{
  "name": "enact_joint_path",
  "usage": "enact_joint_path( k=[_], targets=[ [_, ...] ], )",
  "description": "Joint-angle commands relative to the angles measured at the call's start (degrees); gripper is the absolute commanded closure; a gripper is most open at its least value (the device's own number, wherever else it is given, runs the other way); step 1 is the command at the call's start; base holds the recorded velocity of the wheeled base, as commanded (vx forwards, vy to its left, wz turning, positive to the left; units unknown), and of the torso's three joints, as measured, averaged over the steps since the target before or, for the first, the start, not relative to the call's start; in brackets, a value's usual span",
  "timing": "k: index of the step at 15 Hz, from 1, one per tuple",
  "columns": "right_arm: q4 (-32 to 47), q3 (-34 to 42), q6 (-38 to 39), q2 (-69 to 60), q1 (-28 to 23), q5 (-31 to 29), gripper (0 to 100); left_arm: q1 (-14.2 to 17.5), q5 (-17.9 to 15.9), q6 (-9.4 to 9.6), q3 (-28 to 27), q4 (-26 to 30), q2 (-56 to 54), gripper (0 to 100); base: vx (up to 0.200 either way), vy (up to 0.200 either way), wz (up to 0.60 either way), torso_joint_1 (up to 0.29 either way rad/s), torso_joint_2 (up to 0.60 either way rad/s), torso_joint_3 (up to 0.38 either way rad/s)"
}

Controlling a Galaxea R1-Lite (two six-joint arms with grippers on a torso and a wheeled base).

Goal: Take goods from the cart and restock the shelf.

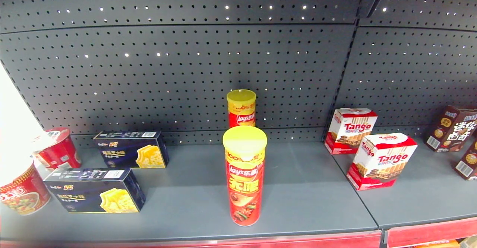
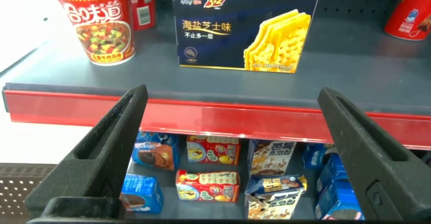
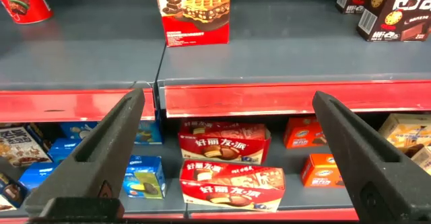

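Observation:
Two red chip cans with yellow lids stand upright on the grey shelf (image 1: 305,188), one at the front (image 1: 244,175) and one at the back (image 1: 241,108). My left gripper (image 2: 232,89) is open and holds nothing. It hangs in front of the shelf's red edge (image 2: 222,116), facing a dark blue cracker box (image 2: 244,27) and a noodle cup (image 2: 98,22). My right gripper (image 3: 229,95) is also open with nothing in it. It faces the red edge (image 3: 296,97) below a wafer box (image 3: 193,12).
On the shelf stand two dark blue cracker boxes (image 1: 95,190), red noodle cups (image 1: 22,190), two red-and-white wafer boxes (image 1: 380,161) and brown chocolate boxes (image 1: 451,129). The lower shelf holds several snack boxes (image 3: 225,143). Open shelf floor lies either side of the front can.

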Motion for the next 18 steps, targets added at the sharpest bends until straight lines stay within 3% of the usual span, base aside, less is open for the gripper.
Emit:
enact_joint_path(
  k=[1,8,11,15,18],
  targets=[
    [0.00,0.01,-0.03,0.11,0.02,0.01,0,0.01,0.04,0.05,0.01,0.00,0.08,0,0.000,0.000,0.00,0.000,0.00,0.000],
    [0.00,0.01,0.06,0.11,0.02,0.01,0,0.01,0.13,-0.04,0.01,-0.09,0.08,0,0.000,0.000,0.00,0.000,0.00,0.000],
    [0.00,0.01,0.06,0.11,0.02,0.01,0,0.01,0.04,-0.04,0.01,-0.09,0.08,0,-0.200,0.000,0.00,0.012,0.00,-0.002],
    [0.09,0.01,-0.03,0.11,0.02,0.01,0,0.01,0.13,-0.04,0.01,-0.09,0.08,0,0.000,0.000,0.00,0.000,0.00,0.000],
    [0.00,0.01,0.06,0.11,0.02,0.01,0,0.01,0.13,-0.04,0.01,0.00,0.08,0,0.000,0.000,0.60,0.010,0.00,-0.001]
  ],
)
